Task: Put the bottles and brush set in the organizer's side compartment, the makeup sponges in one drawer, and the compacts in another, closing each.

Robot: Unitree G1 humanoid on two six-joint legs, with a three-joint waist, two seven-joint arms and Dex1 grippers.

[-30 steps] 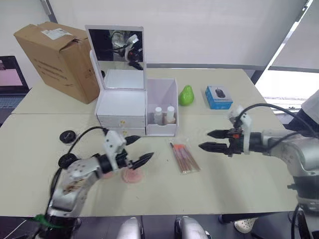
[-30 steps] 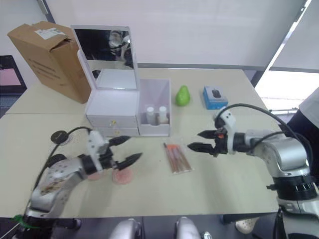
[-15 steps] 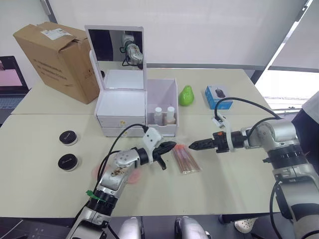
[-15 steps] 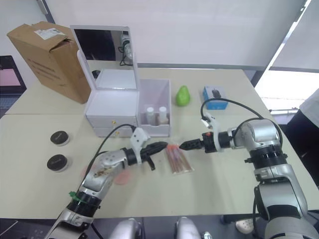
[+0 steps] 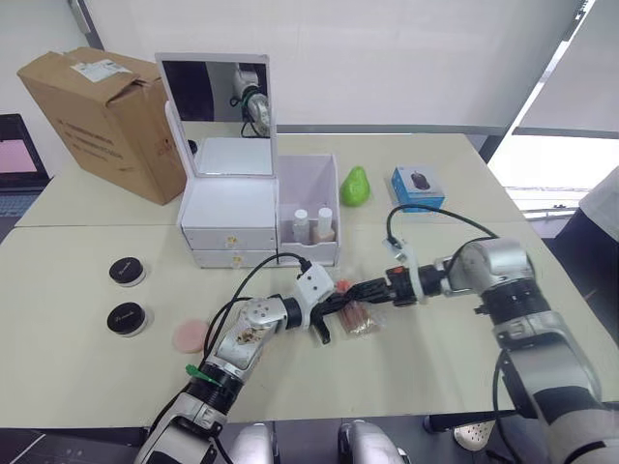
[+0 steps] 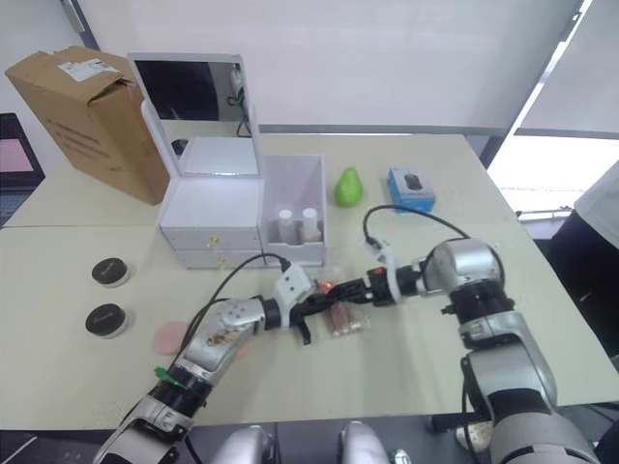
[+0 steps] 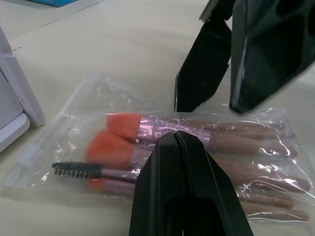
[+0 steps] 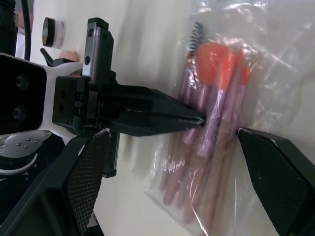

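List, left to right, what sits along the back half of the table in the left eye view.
Cardboard box → organizer with mirror lid → bottles in its side compartment → green pear → blue box.

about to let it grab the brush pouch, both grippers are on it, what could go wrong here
The left gripper and right gripper converge on the brush set, so their jaws could collide. The pouch is slick, loose plastic and may slip or crumple. The side compartment already holds two bottles, leaving little room.
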